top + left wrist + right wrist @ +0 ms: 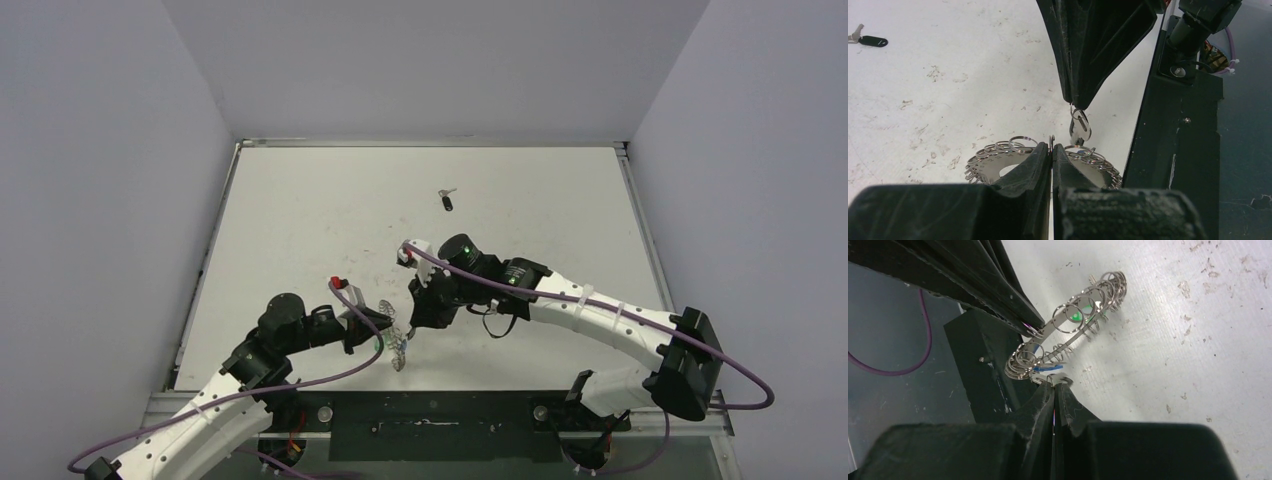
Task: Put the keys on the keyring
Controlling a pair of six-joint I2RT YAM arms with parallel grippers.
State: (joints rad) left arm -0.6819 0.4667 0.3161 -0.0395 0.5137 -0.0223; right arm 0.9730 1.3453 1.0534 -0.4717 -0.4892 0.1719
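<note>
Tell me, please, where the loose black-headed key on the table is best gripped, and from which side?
Probably by its black plastic head, from straight above: the small silver key lies flat on the white table, and the head looks like its thickest part.

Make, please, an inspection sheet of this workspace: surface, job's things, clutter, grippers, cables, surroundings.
Surface: white table, scuffed and speckled.
Job's things: keyring held tilted near the front edge; one black-headed key lies alone far back.
Clutter: nothing seen.
Grippers: left gripper shut on the keyring's rim; right gripper shut on a small silver piece just above the ring's loops. I cannot tell whether that piece is a key.
Cables: purple cables run along both arms.
Surroundings: grey walls on three sides; black base rail at the near edge.
</note>
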